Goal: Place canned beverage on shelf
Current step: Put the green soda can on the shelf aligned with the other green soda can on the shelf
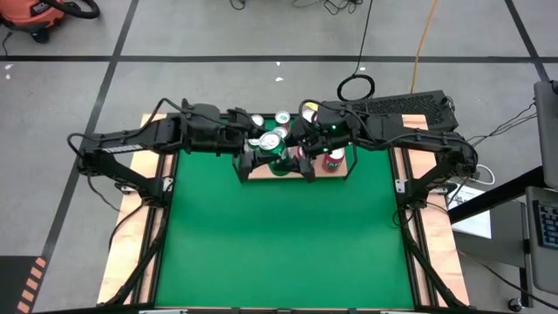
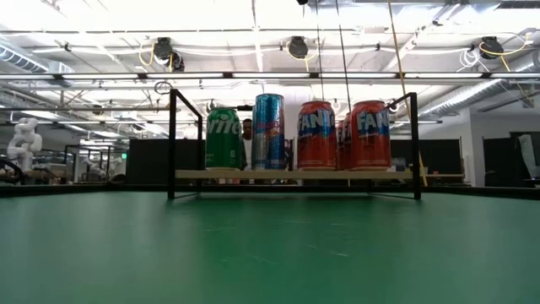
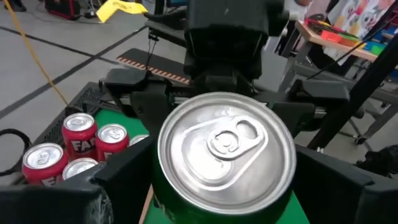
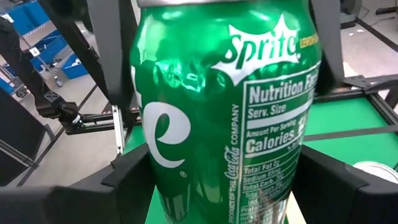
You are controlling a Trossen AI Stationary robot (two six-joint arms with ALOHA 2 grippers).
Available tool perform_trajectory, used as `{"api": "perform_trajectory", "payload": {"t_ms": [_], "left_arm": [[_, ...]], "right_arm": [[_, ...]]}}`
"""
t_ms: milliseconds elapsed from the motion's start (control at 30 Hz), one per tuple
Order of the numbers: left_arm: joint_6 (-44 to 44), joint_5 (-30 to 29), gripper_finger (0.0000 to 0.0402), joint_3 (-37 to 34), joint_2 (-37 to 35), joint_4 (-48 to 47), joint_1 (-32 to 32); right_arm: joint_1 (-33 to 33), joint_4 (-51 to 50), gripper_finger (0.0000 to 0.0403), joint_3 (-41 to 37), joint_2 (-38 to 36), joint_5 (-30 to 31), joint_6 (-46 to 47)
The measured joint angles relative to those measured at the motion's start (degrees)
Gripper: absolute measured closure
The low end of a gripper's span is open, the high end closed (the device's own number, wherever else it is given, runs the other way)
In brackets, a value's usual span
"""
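A green Sprite can (image 4: 217,112) hangs upright above the shelf, with my right gripper (image 4: 217,193) shut on it. My left gripper (image 3: 227,193) comes from the opposite side, open. Its fingers (image 3: 118,180) stand on either side of the same can, close under the silver top (image 3: 227,140). The shelf (image 2: 295,175) is a light-wood board in a black rail frame at the table's far middle. Another Sprite can (image 2: 225,139), a blue can (image 2: 268,133) and Fanta cans (image 2: 316,135) stand on it on their bases. The low view shows neither gripper. My right gripper pinches the Sprite can's side wall (image 4: 146,180) between its two fingers, in the can's lower half. The fingers come roughly level from the table's right. The can stands upright in the hold, lifted clear. My left gripper's fingers flank the can's upper part; whether they touch it I cannot tell.
Several red Fanta cans (image 3: 74,143) stand on the shelf. The green table top (image 1: 279,244) stretches from the shelf to the near edge. Pale wooden strips (image 1: 131,218) run along the table's sides.
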Motion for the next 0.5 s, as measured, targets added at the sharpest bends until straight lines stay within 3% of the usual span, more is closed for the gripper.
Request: {"api": "perform_trajectory", "payload": {"t_ms": [500], "left_arm": [[3.36, 1.32, 0.0063, 0.00, -0.43, -1.31, -0.05]], "right_arm": [[-0.02, -0.97, 0.0109, 0.02, 0.00, -0.16, 0.23]]}}
